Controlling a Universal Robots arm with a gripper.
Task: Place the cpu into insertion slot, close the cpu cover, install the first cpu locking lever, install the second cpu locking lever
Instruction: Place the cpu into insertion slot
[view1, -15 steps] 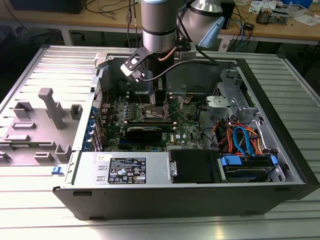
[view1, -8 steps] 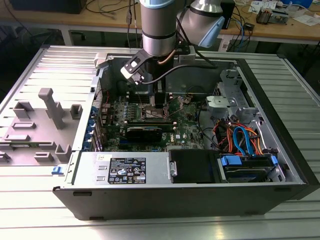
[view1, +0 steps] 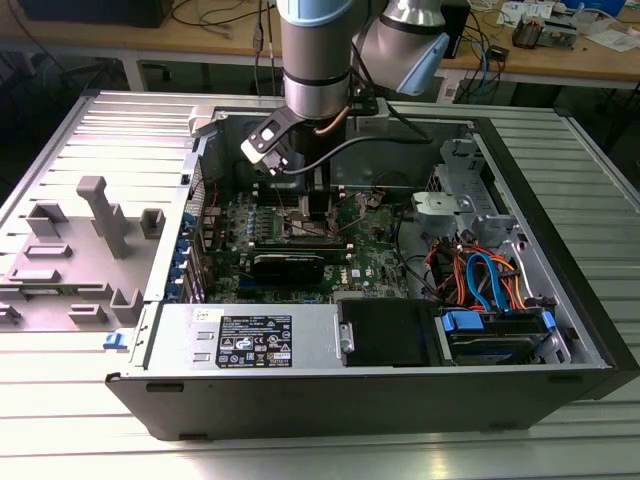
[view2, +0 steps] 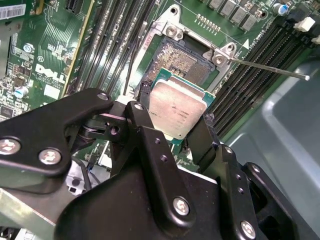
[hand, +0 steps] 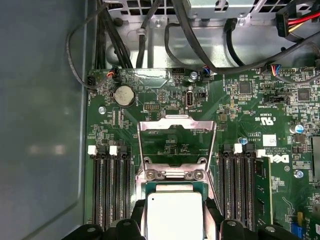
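Right, looking at the gripper (view2: 175, 110) pinched narrow on the cpu (view2: 177, 114), black fingers (view2: 201, 137) pressing on two opposite edges, silvery top facing the camera in both wrist views; holding it tilted over the near part of the insertion slot (view2: 186, 59), with gold contacts partly bare beyond it; can't tell whether touching down or just hovering above. Seeing the cpu cover (hand: 177, 118) flipped open and standing up off the far end of the slot in the first wrist view, so not closed over the chip yet; also spotting one thin locking lever (view2: 270, 68) sticking out unlatched across the memory slots (view2: 250, 90) in the second wrist view. From the exterior view, just the arm (view1: 315, 60) reaching straight down into the open computer case (view1: 350, 400), over the green motherboard (view1: 290, 240), off to that view's left of the blue and orange cables (view1: 480, 280).
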